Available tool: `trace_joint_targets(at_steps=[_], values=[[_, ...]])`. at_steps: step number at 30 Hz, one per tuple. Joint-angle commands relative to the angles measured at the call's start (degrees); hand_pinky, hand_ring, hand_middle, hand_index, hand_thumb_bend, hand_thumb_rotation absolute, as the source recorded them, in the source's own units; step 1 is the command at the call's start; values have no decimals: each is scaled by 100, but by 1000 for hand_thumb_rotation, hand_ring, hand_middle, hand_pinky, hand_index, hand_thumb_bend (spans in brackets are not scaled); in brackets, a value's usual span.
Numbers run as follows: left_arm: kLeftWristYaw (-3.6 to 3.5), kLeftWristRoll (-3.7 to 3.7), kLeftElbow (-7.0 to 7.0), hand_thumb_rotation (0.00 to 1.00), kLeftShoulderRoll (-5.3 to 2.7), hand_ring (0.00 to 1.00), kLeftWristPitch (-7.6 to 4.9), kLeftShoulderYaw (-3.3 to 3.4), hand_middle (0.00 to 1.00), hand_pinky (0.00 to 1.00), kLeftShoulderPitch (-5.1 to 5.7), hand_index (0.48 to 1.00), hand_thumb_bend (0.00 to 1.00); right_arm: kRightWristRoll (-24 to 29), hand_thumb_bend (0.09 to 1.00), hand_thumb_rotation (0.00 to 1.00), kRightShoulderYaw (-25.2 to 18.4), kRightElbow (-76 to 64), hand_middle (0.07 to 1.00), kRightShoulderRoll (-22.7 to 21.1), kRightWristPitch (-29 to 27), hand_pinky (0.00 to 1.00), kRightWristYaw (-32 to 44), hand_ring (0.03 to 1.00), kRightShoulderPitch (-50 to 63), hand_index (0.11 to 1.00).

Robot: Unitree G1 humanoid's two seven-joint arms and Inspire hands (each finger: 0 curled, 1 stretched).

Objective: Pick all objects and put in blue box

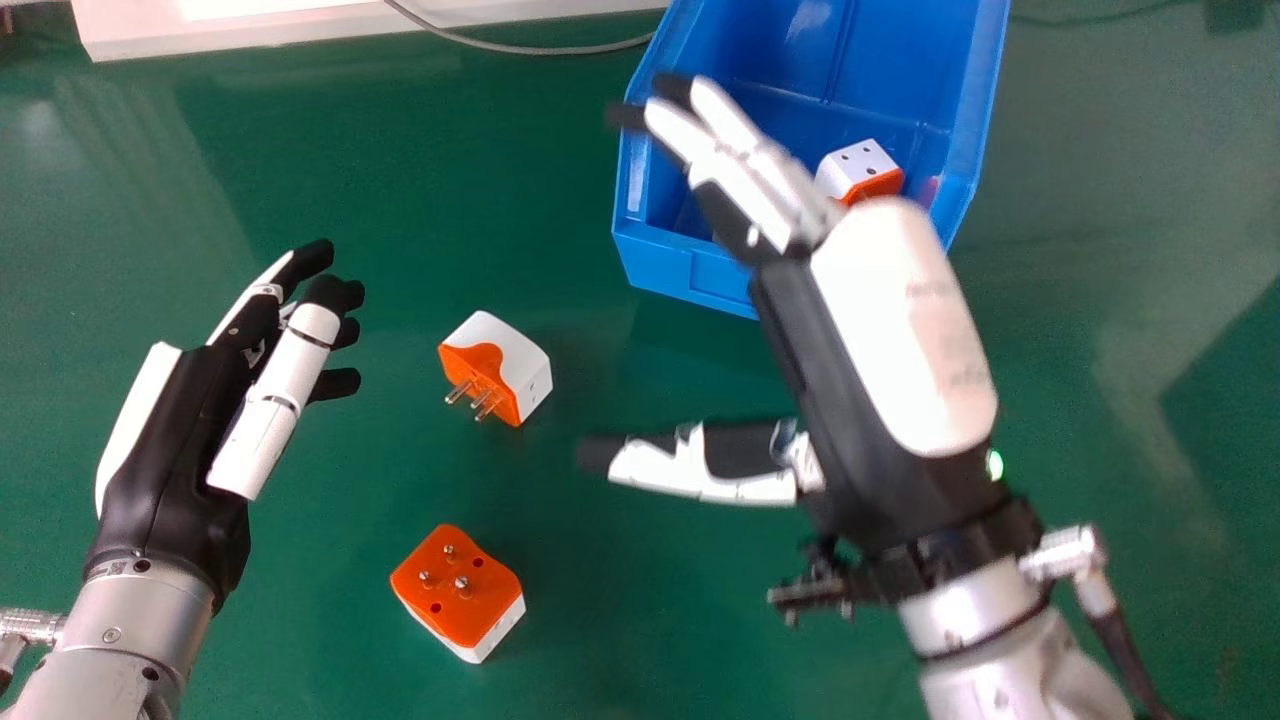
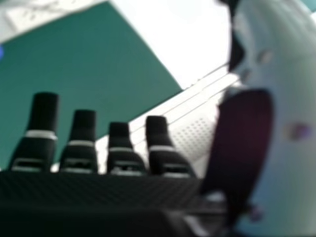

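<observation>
Now, my right hand [image 1: 905,320]: hanging spread near blue box [image 1: 665,262].
Plug adapter [image 1: 485,362] outside: seeming light, stiff; white sides [image 1: 520,362] inviting grip.

Btwn the L hand [image 1: 180,440] and the blue box [image 1: 690,272], a wide lane goes over the green table [image 1: 400,190], beyond the upper plug [image 1: 522,362]. A narrower lane goes btwn this one and the lower plug [image 1: 468,600]. The R hand [image 1: 895,330] hangs above the box's near side, w/ its thumb toward the view's left, so approx. straight entry there is blocked. Farther in, the opening is free; a boxed plug [image 1: 858,165] takes room near the R wall.
</observation>
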Motion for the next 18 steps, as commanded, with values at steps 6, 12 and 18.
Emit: trace_joint_targets(at_steps=[6, 12, 18], values=[[86, 62, 52, 860, -123, 868, -541, 30, 875, 790, 192, 911, 461, -107, 544, 227, 22, 95, 909, -126, -257, 681, 168, 862, 678, 832], [87, 41, 206, 863, -154, 877, -870, 20, 883, 800, 293, 913, 465, 221, 508, 311, 195, 738, 885, 10, -939, 665, -29, 843, 869, 822], [82, 6, 119, 865, -160, 881, -930, 18, 887, 803, 401, 915, 470, 258, 490, 324, 385, 1272, 862, 48, -1293, 644, 98, 816, 877, 809]])
